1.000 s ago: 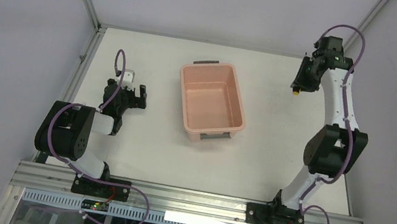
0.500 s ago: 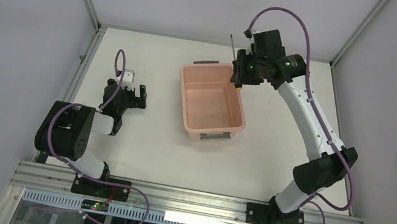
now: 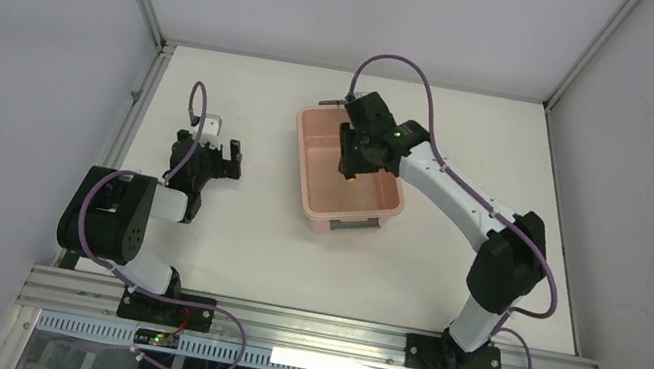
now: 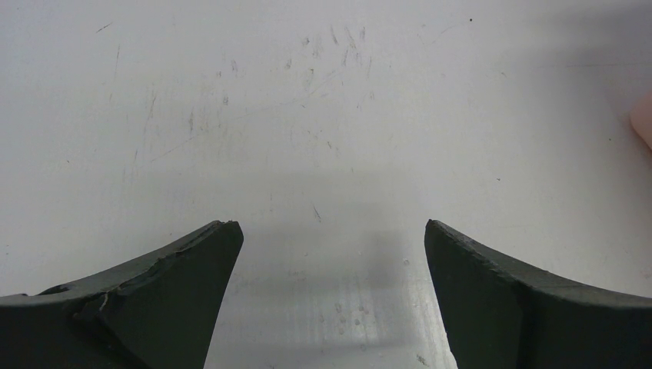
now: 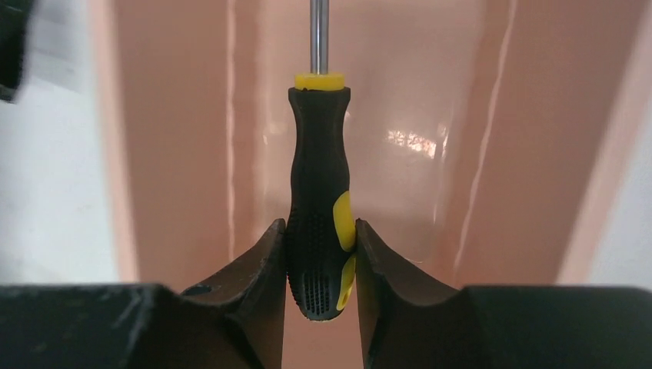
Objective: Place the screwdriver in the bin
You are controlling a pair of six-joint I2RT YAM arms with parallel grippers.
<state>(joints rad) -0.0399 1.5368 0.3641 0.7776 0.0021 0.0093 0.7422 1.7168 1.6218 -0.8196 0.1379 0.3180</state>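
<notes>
You have the screwdriver (image 5: 319,192) pinched by its handle between the fingers of the right gripper (image 5: 319,234), its shaft pointing away from them, with the bin (image 5: 177,154) open just beyond. This looks like the release step: next, spread those fingers. The left gripper (image 4: 327,231) stands spread, holding nothing. One screwdriver, one bin, two grippers.

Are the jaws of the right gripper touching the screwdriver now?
Touching. In the right wrist view the right gripper has both jaws pressed against the screwdriver handle, with no gap.
</notes>
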